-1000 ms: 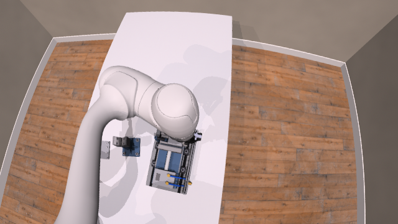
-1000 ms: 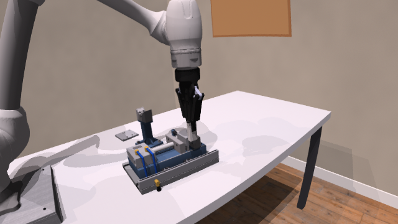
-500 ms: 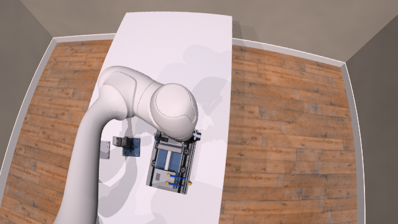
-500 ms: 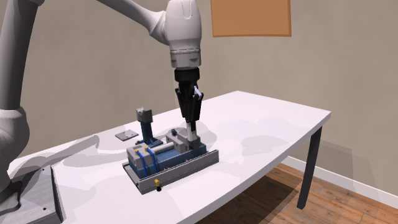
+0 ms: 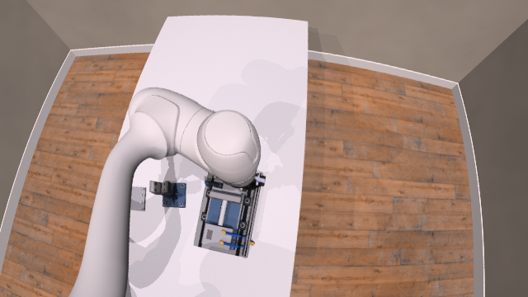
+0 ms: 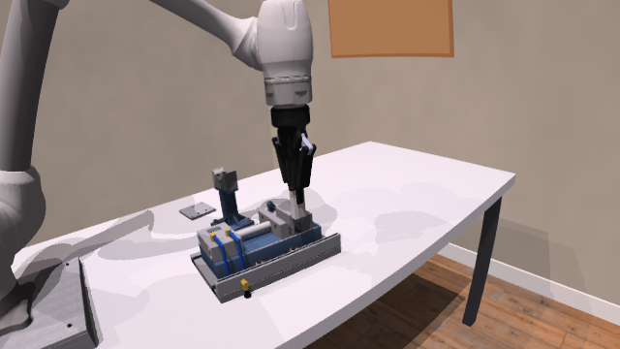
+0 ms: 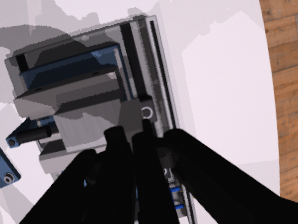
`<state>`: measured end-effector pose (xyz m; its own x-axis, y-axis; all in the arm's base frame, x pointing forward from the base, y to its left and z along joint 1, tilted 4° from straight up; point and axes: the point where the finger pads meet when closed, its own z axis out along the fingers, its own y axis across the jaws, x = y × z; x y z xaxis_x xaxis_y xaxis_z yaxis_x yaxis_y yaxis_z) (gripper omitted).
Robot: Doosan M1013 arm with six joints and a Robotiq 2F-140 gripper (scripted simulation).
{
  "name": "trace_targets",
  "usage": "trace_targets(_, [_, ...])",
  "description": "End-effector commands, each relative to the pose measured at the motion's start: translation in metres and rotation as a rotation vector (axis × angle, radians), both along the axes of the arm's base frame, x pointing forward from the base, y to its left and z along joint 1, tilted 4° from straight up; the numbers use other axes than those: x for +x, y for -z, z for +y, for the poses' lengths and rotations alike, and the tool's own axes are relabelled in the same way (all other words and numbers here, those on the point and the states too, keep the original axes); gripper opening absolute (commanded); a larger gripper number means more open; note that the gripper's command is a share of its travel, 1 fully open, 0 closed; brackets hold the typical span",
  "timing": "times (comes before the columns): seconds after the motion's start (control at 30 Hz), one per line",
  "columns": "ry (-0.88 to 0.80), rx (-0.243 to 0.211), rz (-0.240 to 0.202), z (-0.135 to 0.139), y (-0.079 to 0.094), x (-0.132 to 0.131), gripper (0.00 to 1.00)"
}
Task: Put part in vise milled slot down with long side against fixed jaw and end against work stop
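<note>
My gripper (image 6: 296, 204) is shut with nothing between its fingers. It points straight down into the far end of the vise (image 6: 266, 244). Its tips stand at the grey blocks between the jaws (image 6: 291, 220). The part seems to lie there, but the fingers hide some of it and I cannot tell it from the jaws. In the wrist view the shut fingers (image 7: 136, 132) stand over the grey jaw blocks (image 7: 87, 99) beside the vise's side rail (image 7: 149, 63). In the overhead view the arm covers that end of the vise (image 5: 227, 214). The infeed plate (image 6: 197, 210) is bare.
The V-block (image 6: 225, 186) stands on its blue post left of the vise, with nothing in it. The air cylinder with blue hoses (image 6: 220, 247) is at the vise's near end. The robot base (image 6: 44, 305) is at the table's left end.
</note>
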<state>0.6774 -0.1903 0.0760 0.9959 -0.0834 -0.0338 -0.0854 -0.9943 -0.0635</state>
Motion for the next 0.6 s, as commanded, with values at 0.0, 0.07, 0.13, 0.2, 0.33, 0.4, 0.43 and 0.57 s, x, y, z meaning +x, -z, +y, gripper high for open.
trace_targets(0.0, [0.0,0.0,0.0,0.0006,-0.0002,0.0001,0.0])
trace_targets(0.07, [0.0,0.0,0.0,0.0012,-0.0002,0.0001,0.0])
trace_targets(0.13, [0.0,0.0,0.0,0.0018,-0.0003,0.0002,0.0])
trace_targets(0.2, [0.0,0.0,0.0,0.0023,-0.0003,0.0002,0.0])
trace_targets(0.33, [0.0,0.0,0.0,0.0035,-0.0004,0.0003,0.0])
trace_targets(0.4, [0.0,0.0,0.0,0.0041,-0.0004,0.0004,0.0])
trace_targets(0.43, [0.0,0.0,0.0,0.0045,-0.0004,0.0004,0.0])
trace_targets(0.57, [0.0,0.0,0.0,0.0051,-0.0005,0.0004,0.0])
